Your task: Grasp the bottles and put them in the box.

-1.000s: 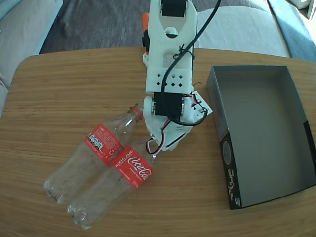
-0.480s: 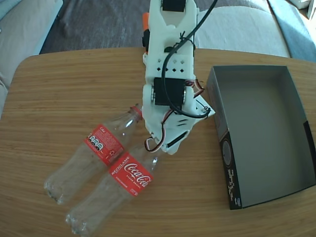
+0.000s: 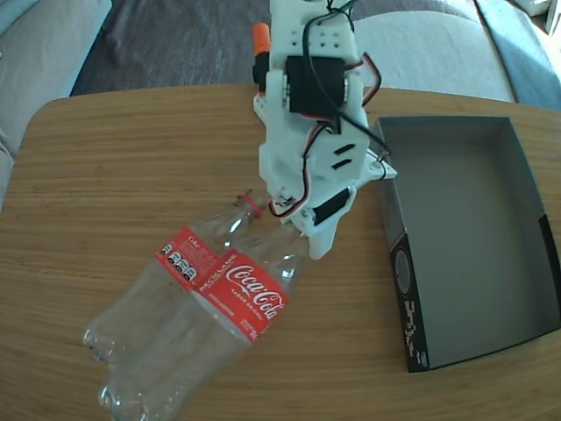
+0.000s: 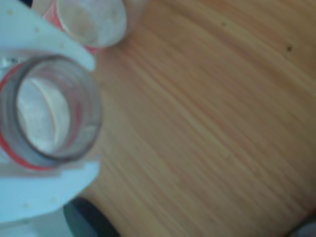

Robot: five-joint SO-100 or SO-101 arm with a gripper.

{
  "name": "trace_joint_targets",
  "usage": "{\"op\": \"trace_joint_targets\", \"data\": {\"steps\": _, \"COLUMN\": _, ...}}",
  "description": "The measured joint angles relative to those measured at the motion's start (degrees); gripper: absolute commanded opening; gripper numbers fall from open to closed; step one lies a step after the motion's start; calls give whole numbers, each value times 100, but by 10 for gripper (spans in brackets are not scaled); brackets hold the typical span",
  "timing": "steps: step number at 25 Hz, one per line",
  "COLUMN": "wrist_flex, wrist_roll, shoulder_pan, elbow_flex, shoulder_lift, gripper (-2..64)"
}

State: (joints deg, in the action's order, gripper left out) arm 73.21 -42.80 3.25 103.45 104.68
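White pincer (image 4: 47,116) clamps raised bottle's (image 3: 219,320) neck (image 4: 49,116), arm angled down.

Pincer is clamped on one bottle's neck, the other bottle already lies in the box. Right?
Not quite. The pincer does grip one bottle by the neck, but the fixed view shows the box holding nothing; the other bottle lies on the table.

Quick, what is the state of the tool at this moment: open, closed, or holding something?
Tool: closed on the neck of one Coca-Cola bottle, its open mouth between the white fingers.
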Motion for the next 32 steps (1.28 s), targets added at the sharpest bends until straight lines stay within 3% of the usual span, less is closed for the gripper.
{"op": "trace_joint_targets", "data": {"steps": 11, "wrist_flex": 861, "wrist_roll": -18, "shoulder_pan": 1608, "elbow_flex": 0, "shoulder_lift": 1371, "gripper": 9}}
{"op": "trace_joint_targets", "data": {"steps": 21, "wrist_flex": 905, "wrist_roll": 18, "shoulder_pan": 2979, "elbow_flex": -571, "shoulder_lift": 1512, "gripper": -6}}
{"op": "trace_joint_targets", "data": {"steps": 32, "wrist_flex": 1512, "wrist_roll": 18, "shoulder_pan": 4658, "elbow_flex": -712, "shoulder_lift": 1512, "gripper": -6}}
